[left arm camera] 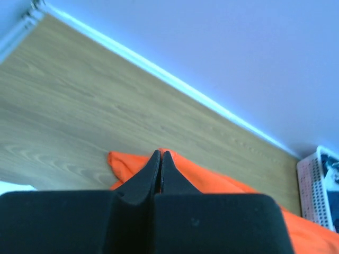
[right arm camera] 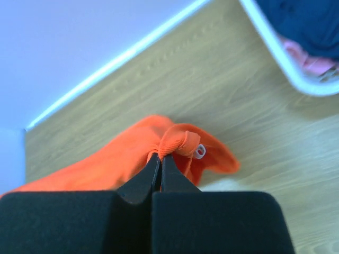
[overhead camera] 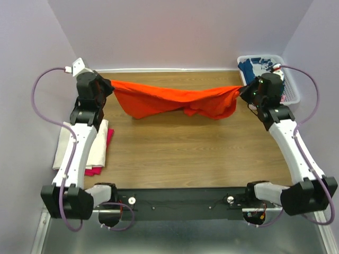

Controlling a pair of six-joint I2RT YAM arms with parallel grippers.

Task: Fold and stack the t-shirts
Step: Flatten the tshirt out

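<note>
A bright orange t-shirt [overhead camera: 175,100] hangs stretched between my two grippers above the far part of the wooden table. My left gripper [overhead camera: 111,86] is shut on its left end; the left wrist view shows the shut jaws with orange cloth [left arm camera: 222,182] beyond them. My right gripper [overhead camera: 242,91] is shut on its right end; in the right wrist view the ribbed collar [right arm camera: 177,142] bunches at the tips. A cream-white shirt [overhead camera: 66,140] lies folded on a magenta-pink one [overhead camera: 108,138] at the left edge. A navy blue shirt [overhead camera: 250,67] with white print lies in the basket.
A white slotted basket [overhead camera: 292,90] stands at the far right corner, also in the right wrist view [right arm camera: 275,50] and left wrist view [left arm camera: 312,190]. Walls enclose the table on the far, left and right sides. The arm bases sit on a black rail [overhead camera: 180,201] at the near edge.
</note>
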